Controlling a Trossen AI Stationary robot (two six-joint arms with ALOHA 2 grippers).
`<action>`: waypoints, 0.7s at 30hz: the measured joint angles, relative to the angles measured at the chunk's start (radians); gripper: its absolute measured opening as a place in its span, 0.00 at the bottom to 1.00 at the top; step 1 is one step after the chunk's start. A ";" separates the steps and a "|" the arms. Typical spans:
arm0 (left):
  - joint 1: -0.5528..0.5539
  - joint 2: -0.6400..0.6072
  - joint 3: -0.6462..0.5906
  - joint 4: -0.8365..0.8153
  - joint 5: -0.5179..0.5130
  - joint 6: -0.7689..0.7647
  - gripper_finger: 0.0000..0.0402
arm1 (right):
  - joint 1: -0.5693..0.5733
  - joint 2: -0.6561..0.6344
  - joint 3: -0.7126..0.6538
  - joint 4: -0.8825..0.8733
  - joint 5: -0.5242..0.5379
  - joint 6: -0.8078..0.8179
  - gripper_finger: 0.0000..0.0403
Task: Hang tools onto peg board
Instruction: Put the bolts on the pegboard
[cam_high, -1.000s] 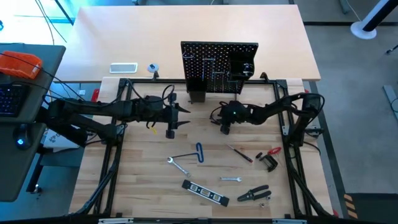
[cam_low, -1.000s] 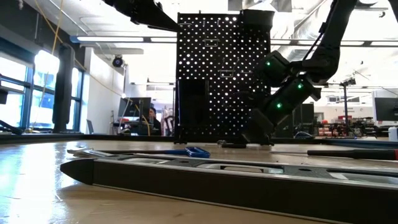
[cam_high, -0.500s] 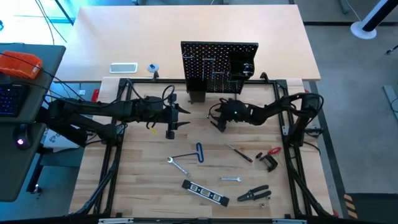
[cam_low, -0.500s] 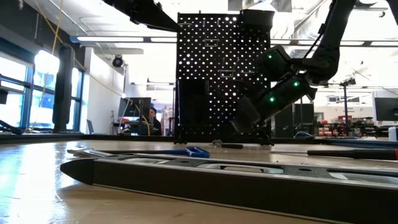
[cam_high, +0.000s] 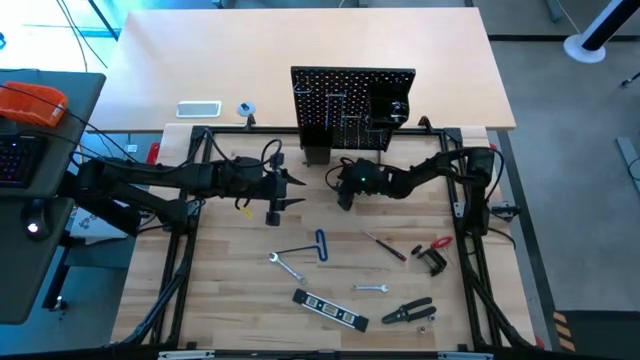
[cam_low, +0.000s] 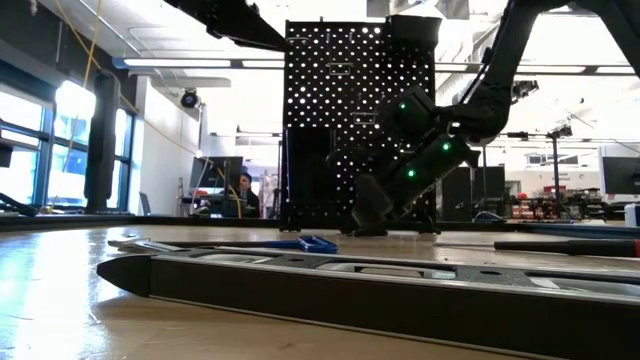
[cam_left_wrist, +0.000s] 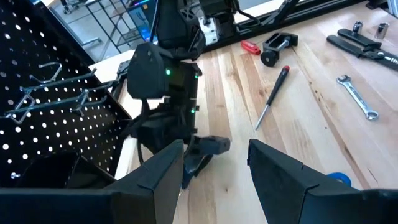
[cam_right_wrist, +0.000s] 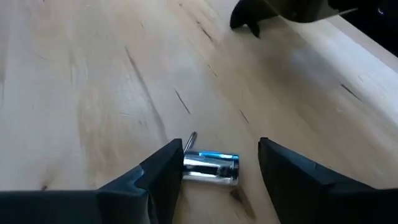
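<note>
Right gripper (cam_right_wrist: 214, 165) is spread wide around a small shiny chrome cylinder (cam_right_wrist: 211, 168) on the wood, near the upright black perforated peg board (cam_high: 352, 105); nothing is gripped.

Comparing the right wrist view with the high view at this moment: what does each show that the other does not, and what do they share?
Only the right wrist view: a small shiny metal cylinder lying on the wood between the right gripper's open jaws, with a thin pin sticking out of one end.

Only the high view: most of the peg board, the blue-handled bent key, two silver wrenches, a thin screwdriver, the black level, the pliers and the red-and-black clamp, all on the table.

Both: the wooden table and part of the peg board's base.
</note>
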 joint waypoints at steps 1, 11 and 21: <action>0.000 0.000 0.000 -0.002 0.000 0.000 0.43 | 0.000 0.000 0.000 -0.002 0.008 0.003 0.51; 0.000 0.000 0.000 -0.001 -0.002 0.001 0.43 | 0.007 -0.003 0.000 -0.037 0.000 0.016 0.29; 0.010 0.000 0.000 0.007 0.024 -0.054 0.43 | 0.027 -0.004 0.000 -0.041 -0.016 0.003 0.25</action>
